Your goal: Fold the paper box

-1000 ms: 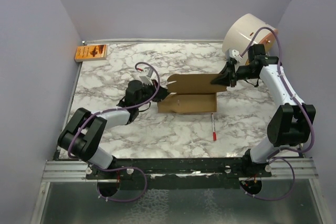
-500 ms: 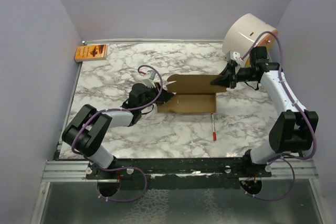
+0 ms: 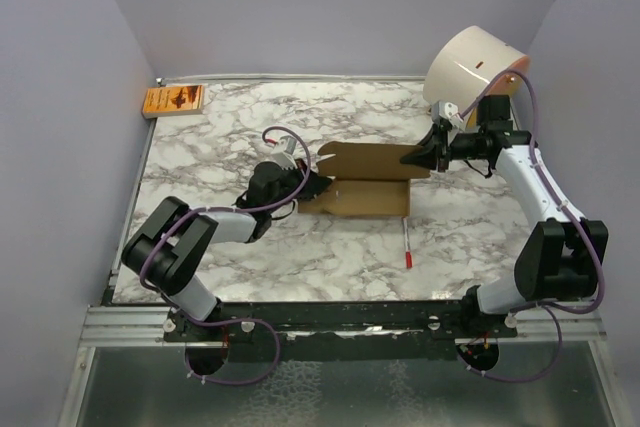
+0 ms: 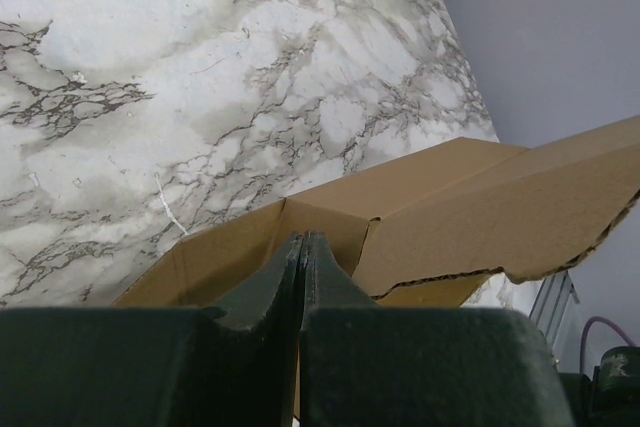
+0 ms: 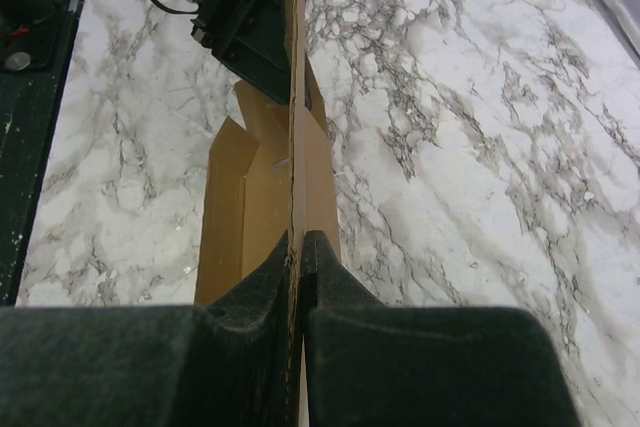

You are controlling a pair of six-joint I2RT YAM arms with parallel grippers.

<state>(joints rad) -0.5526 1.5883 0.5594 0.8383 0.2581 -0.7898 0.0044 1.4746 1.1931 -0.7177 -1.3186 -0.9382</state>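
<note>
Currently, the paper box (image 3: 365, 192) sits near the middle of the marbled table (image 3: 210, 137) in a partly folded state. One brown panel lies flat on the table. A second panel rises from it along a crease on the far side.

Left tool (image 3: 320, 185): fully closed. It meets the box at the box's left end. In the left wrist view the two fingers (image 4: 270, 287) are pressed together, with a thin strip of brown cardboard visible behind them. The left tool (image 4: 302, 239) is pressing against the paper box (image 4: 480, 217) at that end, with nothing in its grip.

Right tool (image 3: 410, 158): fully closed. It grips the raised panel at the right far corner. In the right wrist view the right tool (image 5: 297, 237) clamps the panel edge-on, so the cardboard appears as a thin vertical line running away from the fingertips. The flat part of the paper box (image 5: 255, 187) lies on the table to the left of that line.

Other items on the table:
- A small orange packet (image 3: 173, 100) lies in the far left corner, well apart from the box.
- A large white cylinder (image 3: 468, 65) rests tilted in the far right corner, behind the right arm.
- A thin white stick with a red end (image 3: 407, 244) lies on the near side of the box's right end, close to it but not touching.
</note>
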